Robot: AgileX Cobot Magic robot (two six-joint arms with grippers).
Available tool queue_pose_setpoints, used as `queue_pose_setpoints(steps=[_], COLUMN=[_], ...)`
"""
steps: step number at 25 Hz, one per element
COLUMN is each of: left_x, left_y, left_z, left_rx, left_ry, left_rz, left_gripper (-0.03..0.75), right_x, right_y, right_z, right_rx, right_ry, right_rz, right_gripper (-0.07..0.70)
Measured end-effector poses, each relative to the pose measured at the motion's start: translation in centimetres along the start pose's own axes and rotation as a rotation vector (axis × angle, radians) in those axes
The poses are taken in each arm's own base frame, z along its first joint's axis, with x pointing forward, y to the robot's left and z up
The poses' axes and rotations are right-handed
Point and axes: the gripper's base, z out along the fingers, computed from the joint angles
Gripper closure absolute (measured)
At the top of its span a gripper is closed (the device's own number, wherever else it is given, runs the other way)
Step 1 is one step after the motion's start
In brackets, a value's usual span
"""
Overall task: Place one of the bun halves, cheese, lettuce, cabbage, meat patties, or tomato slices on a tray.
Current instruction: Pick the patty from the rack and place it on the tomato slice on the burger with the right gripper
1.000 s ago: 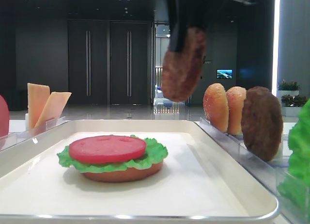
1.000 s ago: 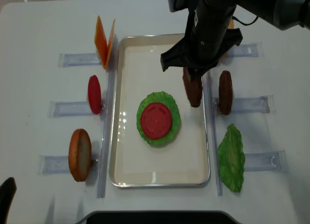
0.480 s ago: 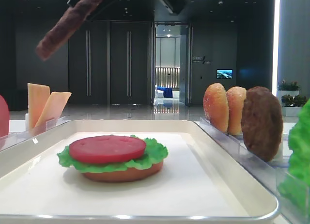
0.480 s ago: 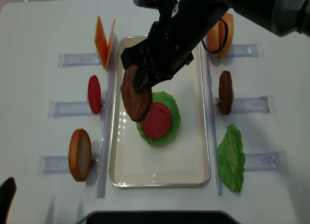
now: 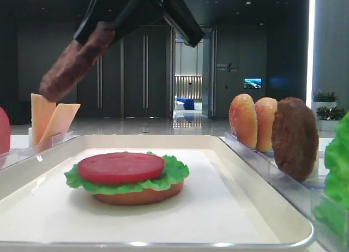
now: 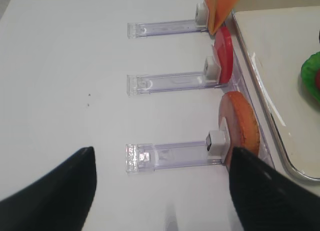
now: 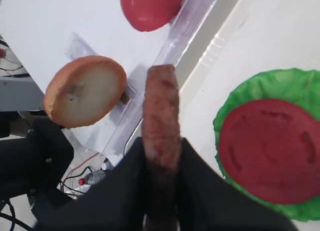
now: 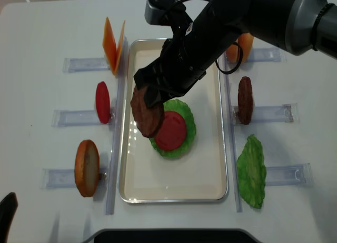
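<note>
While the overhead view is showing the right claw [image 8: 149, 98] clamping a meat patty [image 8: 147, 112] on edge above the tray [image 8: 208, 164], the low side view is revealing that the patty [image 5: 76, 62] is hanging tilted, well clear of the stack. On the tray, a tomato slice [image 8: 170, 130] is lying on lettuce [image 8: 185, 110]; only the low view is exposing the bun half [image 5: 136, 196] underneath. The right wrist view is looking along the patty's rim [image 7: 160, 121], black fingers [image 7: 125, 186] pressing both faces. At 9 o'clock of the tray, cheese [image 8: 113, 43], a spare tomato slice [image 8: 102, 102] and a bun half [image 8: 87, 167] are standing in clear racks [image 8: 79, 117] on the counter [image 8: 37, 69]. At 3 o'clock, a second patty [image 8: 245, 100] is standing racked, a lettuce leaf [image 8: 251, 172] standing below it. The left wrist view is showing the left claw [image 6: 165, 191], fingers spread wide, gripping nothing.
</note>
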Motion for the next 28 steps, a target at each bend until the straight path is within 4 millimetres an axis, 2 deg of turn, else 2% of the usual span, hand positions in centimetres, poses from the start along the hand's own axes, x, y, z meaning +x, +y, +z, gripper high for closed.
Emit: queue_pose_setpoints(steps=[10, 20, 28], left_x=[0.0, 0.0, 0.0], left_y=[0.0, 0.0, 0.0], left_z=[0.0, 0.0, 0.0], left_rx=[0.0, 0.0, 0.0], left_ry=[0.0, 0.0, 0.0], left_rz=[0.0, 0.0, 0.0], left_gripper=[0.083, 0.083, 0.083], right_x=[0.2, 0.0, 0.2], right_y=[-2.4, -4.0, -3.9], right_z=[3.2, 2.5, 2.5], right_rx=[0.036, 0.09, 0.082], right_ry=[0.072, 0.074, 0.099], right_rz=[-0.05, -0.07, -0.047], right_gripper=[0.523, 0.523, 0.523])
